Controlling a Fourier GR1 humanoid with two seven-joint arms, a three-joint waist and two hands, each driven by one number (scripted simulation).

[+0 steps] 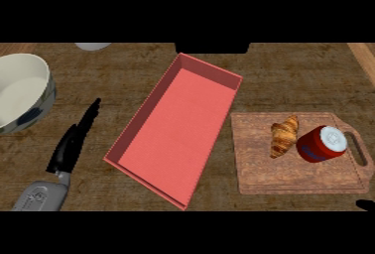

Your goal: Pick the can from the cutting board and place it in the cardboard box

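A red can (321, 144) with a white lid stands upright on the wooden cutting board (293, 173) at the right, next to a croissant (284, 136). The pink-red shallow box (179, 131) stretches diagonally across the middle, with nothing in it. My left hand (73, 144) shows at the lower left with straight fingers pointing up, resting over the counter, well left of the box. Only a black tip of my right hand (365, 204) peeks in at the lower right corner, just below the board.
A large white bowl (22, 92) with blue marks stands at the far left. A small white object (92, 46) sits at the top edge. A dark block (212, 47) lies at the top centre, behind the box.
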